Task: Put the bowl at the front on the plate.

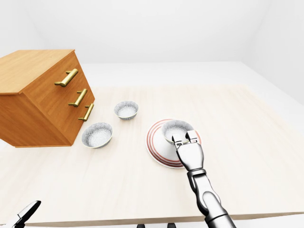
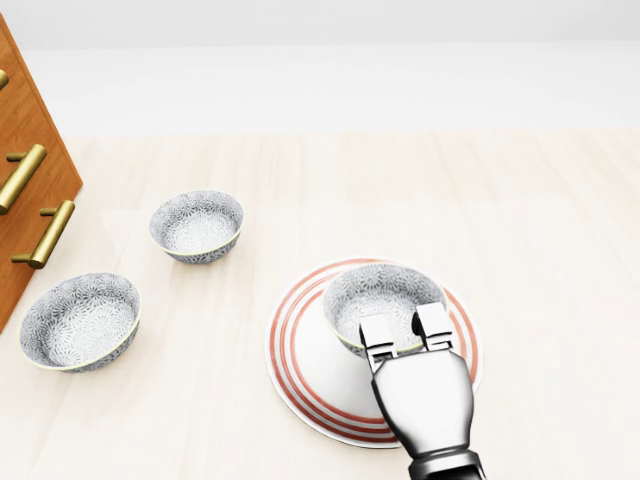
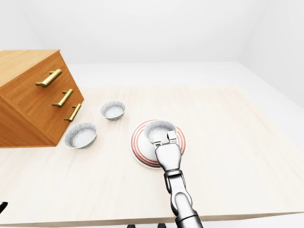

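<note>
A grey patterned bowl (image 2: pixel 378 292) sits in the upper middle of the white plate with red rings (image 2: pixel 300 385), low in the head view. My right hand (image 2: pixel 405 331) comes up from the bottom edge. Two of its fingers (image 2: pixel 376 338) hook over the bowl's near rim and close on it; the thumb is hidden. Only a tip of my left hand (image 1: pixel 24 213) shows, at the bottom left corner of the left-eye view, far from the bowl.
Two more patterned bowls stand left of the plate, one (image 2: pixel 197 225) higher up and one (image 2: pixel 80 320) near the left edge. A wooden drawer chest (image 1: pixel 42 95) with brass handles (image 2: pixel 22 176) stands at the far left. The pale wooden table (image 2: pixel 540 230) stretches to the right.
</note>
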{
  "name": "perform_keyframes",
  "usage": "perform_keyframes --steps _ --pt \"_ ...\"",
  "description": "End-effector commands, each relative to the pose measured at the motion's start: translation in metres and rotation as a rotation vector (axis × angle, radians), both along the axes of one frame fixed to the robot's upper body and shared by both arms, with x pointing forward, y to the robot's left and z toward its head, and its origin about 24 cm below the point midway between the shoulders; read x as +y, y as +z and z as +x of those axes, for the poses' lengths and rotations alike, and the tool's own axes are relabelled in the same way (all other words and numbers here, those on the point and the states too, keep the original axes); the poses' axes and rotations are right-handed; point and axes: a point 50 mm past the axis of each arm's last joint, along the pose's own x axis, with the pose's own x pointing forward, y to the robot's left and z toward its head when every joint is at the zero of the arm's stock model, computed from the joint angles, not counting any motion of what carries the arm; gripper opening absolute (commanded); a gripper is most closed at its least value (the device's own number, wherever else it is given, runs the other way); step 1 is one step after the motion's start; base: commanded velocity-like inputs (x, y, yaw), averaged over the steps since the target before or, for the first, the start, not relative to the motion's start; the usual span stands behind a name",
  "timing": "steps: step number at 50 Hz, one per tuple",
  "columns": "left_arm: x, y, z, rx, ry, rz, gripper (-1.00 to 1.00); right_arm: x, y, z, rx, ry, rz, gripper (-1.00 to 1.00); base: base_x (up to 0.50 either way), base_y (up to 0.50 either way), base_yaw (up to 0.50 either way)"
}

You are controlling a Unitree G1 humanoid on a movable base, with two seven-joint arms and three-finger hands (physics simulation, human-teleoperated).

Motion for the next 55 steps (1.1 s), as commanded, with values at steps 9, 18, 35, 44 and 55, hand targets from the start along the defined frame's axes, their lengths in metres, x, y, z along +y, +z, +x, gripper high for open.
perform_keyframes --steps 9,18,35,44,55 --pt "0.0 0.0 0.0 -0.001 0.001 -0.001 1.0 -0.001 -0.01 0.007 0.004 -0.007 0.036 -1.0 0.0 0.0 0.0" --pt "0.0 -0.002 0.0 0.003 0.0 -0.008 1.0 0.001 -0.012 0.007 0.001 -0.001 0.037 -1.0 0.0 0.0 0.0" --pt "0.001 0.001 0.0 -0.003 0.001 0.001 1.0 0.002 -0.02 0.01 0.025 0.001 0.039 1.0 0.0 0.0 0.0" --pt "0.0 -0.002 0.001 0.002 0.001 -0.008 1.0 0.001 -0.017 0.009 0.013 0.002 0.036 1.0 0.0 0.0 0.0" --pt "0.001 -0.001 0.001 -0.003 0.002 -0.004 1.0 0.001 -0.019 0.008 0.02 -0.001 0.036 1.0 0.0 0.0 0.0"
